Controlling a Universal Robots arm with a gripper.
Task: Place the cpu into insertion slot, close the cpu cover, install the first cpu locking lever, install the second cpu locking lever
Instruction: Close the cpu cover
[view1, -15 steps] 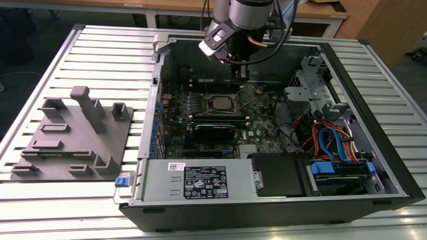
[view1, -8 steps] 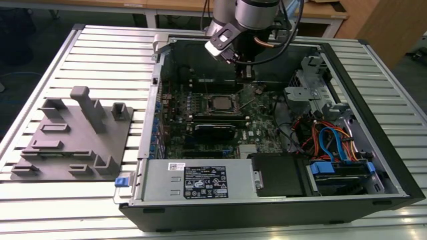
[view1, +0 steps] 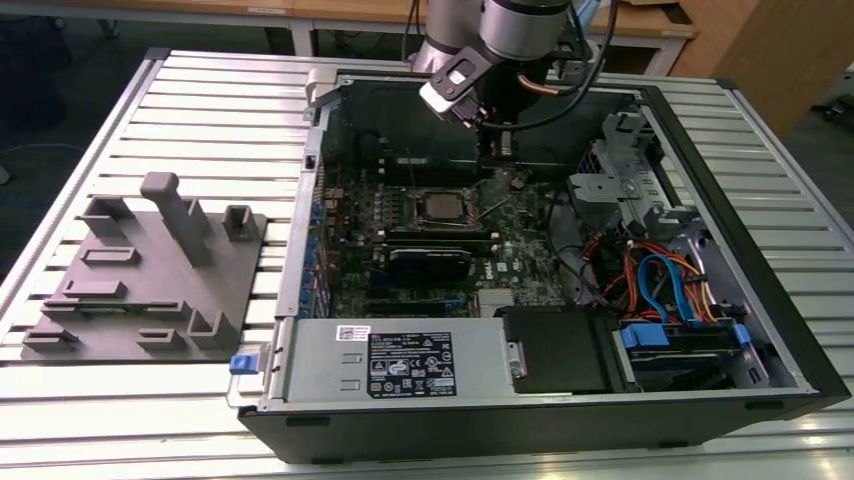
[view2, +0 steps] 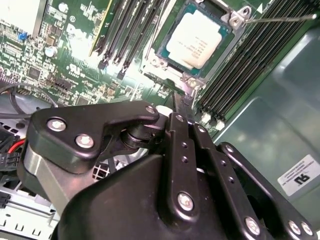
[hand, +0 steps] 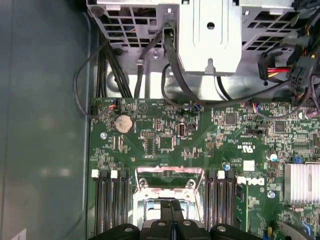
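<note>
Cpu (view2: 200, 40) seated in insertion slot (view2: 161, 50); arm (view1: 501, 30) angled down beside it; fingers (hand: 166, 210) pressed together, empty.

My exterior view looks steeply down on the whole open black computer tower (view1: 534, 430) from well back. First wrist view faces straight down, close over the green motherboard (hand: 165, 127), past the black gripper (hand: 170, 204). Second wrist view is closer and oblique. All three share the silver-framed square socket (view1: 439, 207).

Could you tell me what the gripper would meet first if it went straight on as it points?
Probably the near edge of the cpu cover, just ahead of the gripper; depth is unclear.
</note>
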